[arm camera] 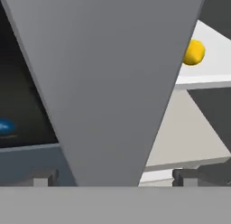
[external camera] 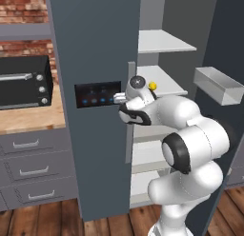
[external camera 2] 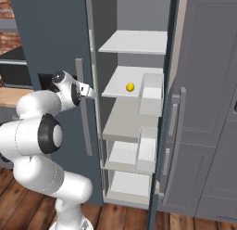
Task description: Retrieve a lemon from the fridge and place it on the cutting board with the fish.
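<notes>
Fridge [external camera 2: 55,34] right door swung open, shelves exposed; left door w/ lit panel [external camera: 97,94] shut. Lemon [external camera 2: 130,87] sits untouched mid-shelf, nearer the front edge, so retrieval and placement on board both judged outstanding. Gripper [arm camera: 115,180] jaws spread fully, nothing held, straddling the left door's handle [arm camera: 108,83], apart from lemon.

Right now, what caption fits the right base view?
Open gripper nears the fridge, lemon waiting on a shelf.

A kitchen — open fridge [external camera 2: 134,108], countertop oven [external camera: 24,83], wooden counter [external camera: 28,118], drawers [external camera: 33,171], brick wall [external camera: 24,6].
</notes>
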Motion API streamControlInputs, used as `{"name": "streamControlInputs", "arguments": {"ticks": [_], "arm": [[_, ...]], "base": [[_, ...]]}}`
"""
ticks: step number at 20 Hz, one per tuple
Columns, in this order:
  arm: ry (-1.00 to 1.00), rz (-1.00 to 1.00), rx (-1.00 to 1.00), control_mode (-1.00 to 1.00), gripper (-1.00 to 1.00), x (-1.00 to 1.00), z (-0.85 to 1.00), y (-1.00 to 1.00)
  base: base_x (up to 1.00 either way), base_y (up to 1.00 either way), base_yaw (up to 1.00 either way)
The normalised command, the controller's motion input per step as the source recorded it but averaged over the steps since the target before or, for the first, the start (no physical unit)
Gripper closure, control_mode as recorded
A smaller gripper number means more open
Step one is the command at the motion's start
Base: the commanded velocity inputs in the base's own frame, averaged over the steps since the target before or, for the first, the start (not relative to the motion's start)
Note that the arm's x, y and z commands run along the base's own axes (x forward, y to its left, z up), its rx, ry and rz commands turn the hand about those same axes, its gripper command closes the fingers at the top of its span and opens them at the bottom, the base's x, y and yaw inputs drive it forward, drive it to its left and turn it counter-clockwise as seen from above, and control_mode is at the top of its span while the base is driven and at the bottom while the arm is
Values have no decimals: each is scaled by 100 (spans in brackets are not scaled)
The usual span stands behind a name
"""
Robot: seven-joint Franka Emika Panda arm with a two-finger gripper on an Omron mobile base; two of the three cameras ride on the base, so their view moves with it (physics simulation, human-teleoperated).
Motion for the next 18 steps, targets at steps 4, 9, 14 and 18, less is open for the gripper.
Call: {"name": "streamControlInputs", "arguments": {"ticks": [4, 9, 14, 18], "arm": [[-10, 1, -2, -100, -100, 25, -7, 0], [-19, 7, 0, -100, -100, 30, -9, 0], [-15, 8, 0, -100, -100, 37, -15, 0], [-17, 5, 0, -100, -100, 26, -2, 0]], "base": [[0, 0, 0], [0, 0, 0], [0, 0, 0], [0, 0, 0]]}}
